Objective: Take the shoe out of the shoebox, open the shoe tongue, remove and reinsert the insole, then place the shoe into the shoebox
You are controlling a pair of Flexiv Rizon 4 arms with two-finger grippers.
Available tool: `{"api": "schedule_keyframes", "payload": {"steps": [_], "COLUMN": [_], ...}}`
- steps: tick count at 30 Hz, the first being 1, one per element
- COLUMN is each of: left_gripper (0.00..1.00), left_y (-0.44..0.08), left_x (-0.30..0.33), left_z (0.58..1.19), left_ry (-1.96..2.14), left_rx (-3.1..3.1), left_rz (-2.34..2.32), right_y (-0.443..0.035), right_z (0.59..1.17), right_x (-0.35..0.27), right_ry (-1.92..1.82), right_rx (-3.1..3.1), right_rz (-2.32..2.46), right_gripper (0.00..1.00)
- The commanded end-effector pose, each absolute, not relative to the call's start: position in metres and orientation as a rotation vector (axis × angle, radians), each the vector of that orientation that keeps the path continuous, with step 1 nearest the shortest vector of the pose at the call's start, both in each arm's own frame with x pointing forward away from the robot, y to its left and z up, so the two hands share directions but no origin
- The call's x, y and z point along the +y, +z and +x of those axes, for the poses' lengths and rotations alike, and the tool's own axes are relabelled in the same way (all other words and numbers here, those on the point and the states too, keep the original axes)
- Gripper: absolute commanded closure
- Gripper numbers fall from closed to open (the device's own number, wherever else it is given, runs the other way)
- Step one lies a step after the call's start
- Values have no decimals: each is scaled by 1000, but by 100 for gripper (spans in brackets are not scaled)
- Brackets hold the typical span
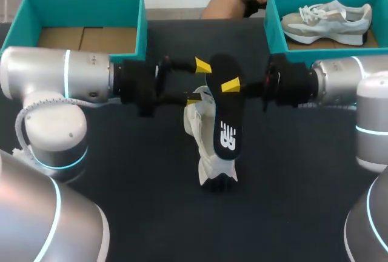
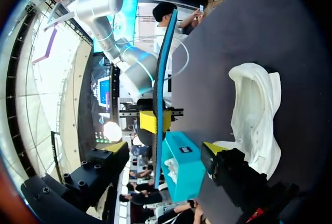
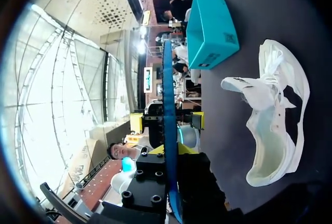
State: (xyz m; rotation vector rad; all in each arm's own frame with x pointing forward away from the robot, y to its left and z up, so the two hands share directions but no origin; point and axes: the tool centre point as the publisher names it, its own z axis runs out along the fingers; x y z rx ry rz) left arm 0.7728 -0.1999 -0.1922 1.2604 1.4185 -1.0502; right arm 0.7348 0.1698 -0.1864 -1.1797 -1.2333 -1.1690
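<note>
Pinching the black insole [image 1: 225,113] edge-on, R gripper [image 3: 172,150] is holding it over the white shoe [image 1: 197,130], which is lying on the table [image 1: 291,183] btwn both arms; L gripper [image 1: 199,82] is spreading its fingers wide either side of the insole.

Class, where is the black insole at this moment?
In the head view the black insole is held up over the table's middle, clamped in the right gripper, directly above the white shoe, with the open left gripper beside it.
</note>
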Motion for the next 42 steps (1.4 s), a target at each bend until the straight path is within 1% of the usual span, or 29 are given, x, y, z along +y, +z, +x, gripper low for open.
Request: {"api": "schedule_keyframes", "payload": {"steps": [1, 2, 3, 4, 10, 16, 20, 22, 26, 28, 30, 32, 33, 40, 42], "left_gripper": [35, 36, 47, 50, 56, 64, 65, 72, 72, 75, 82, 96, 100, 100, 100], "left_y": [-198, -198, -198, -198, -199, -200, -200, -200, -200, -200, -200, -200, -200, -201, -201], "left_x": [-214, -216, -217, -219, -227, -235, -238, -240, -243, -244, -245, -246, -246, -246, -244], "left_z": [776, 777, 777, 778, 782, 783, 780, 780, 780, 780, 780, 780, 780, 782, 784], "left_ry": [-1064, -1067, -1068, -1067, -1066, -1076, -1087, -1091, -1098, -1099, -1103, -1102, -1102, -1100, -1101], "left_rx": [1378, 1376, 1371, 1369, 1357, 1358, 1358, 1356, 1357, 1358, 1363, 1362, 1362, 1373, 1381], "left_rz": [1225, 1223, 1217, 1215, 1189, 1165, 1161, 1160, 1153, 1152, 1145, 1145, 1144, 1127, 1123], "right_y": [-189, -189, -188, -188, -188, -189, -192, -192, -193, -193, -193, -193, -193, -196, -196], "right_z": [733, 733, 733, 733, 732, 733, 734, 735, 736, 736, 736, 736, 736, 733, 730], "right_x": [177, 178, 179, 179, 182, 184, 185, 184, 184, 184, 184, 184, 184, 185, 183], "right_ry": [-1184, -1184, -1185, -1186, -1190, -1190, -1189, -1189, -1187, -1187, -1188, -1190, -1190, -1195, -1192], "right_rx": [-1230, -1230, -1231, -1232, -1237, -1237, -1234, -1234, -1235, -1235, -1236, -1236, -1235, -1237, -1248], "right_rz": [-1180, -1180, -1179, -1179, -1177, -1175, -1171, -1170, -1167, -1167, -1167, -1166, -1166, -1162, -1163], "right_gripper": [100, 100, 100, 100, 100, 100, 100, 100, 100, 100, 100, 100, 100, 100, 50]}}
